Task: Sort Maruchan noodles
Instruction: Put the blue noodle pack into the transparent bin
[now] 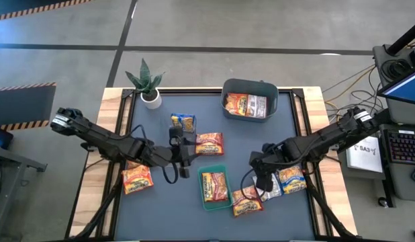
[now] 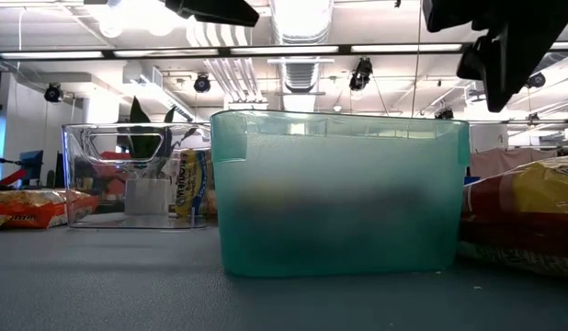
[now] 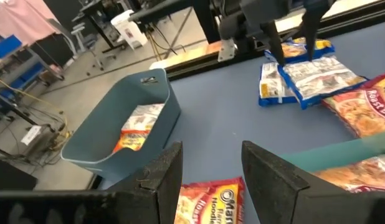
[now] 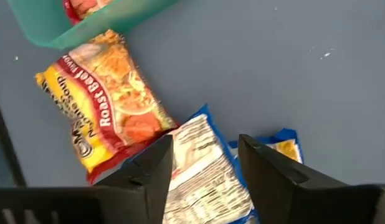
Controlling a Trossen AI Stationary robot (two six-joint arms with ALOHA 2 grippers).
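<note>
Maruchan noodle packets lie flat on the dark mat. An orange one (image 1: 209,143) is near the middle and a blue-yellow one (image 1: 183,123) lies farther back. Another orange one (image 1: 137,178) is at the left, and a third (image 1: 246,202) lies near the front. A silver packet (image 4: 202,177) and a blue-yellow one (image 1: 292,179) lie at the right. My right gripper (image 4: 205,146) points down over the silver packet, open, its fingers above either side of it. My left gripper (image 3: 211,168) hangs open above the orange packet (image 3: 208,200) near the middle, holding nothing.
A green tray (image 1: 205,202) near the front holds an orange packet. A grey-blue bin (image 1: 226,87) at the back holds more packets. A potted plant (image 1: 147,84) stands at the back left. In the low view a clear container (image 2: 86,175) stands left of the tray (image 2: 339,193).
</note>
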